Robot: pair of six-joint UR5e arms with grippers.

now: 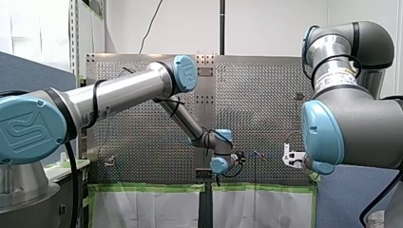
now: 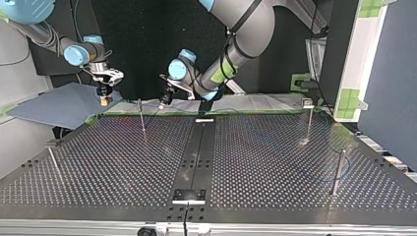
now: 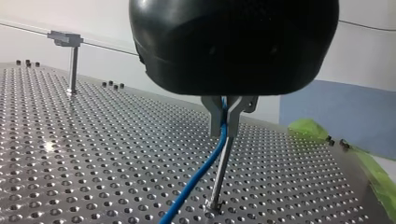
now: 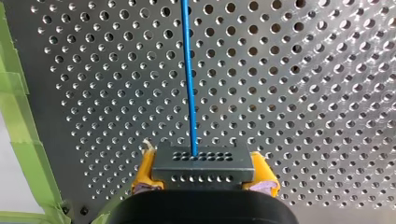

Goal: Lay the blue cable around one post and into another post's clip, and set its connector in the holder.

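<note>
Blue cable (image 3: 193, 182) clamped by both arms, upper left of top view.
My left gripper (image 3: 226, 128) pinches it just beside a post (image 3: 219, 182); my right gripper (image 4: 204, 173), yellow pads (image 4: 145, 170), grips the connector (image 4: 201, 161).

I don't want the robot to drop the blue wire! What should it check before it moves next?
1. My left gripper shut on the blue cable: ok.
2. My right gripper holds the connector between its yellow pads: ok.
3. Cable laid around the post ahead of my left gripper: cannot tell; it crosses in front of it.
4. Cable in the clip post farther off: not ok; no cable there.
5. Connector set down: not ok; it is held over the table.
</note>
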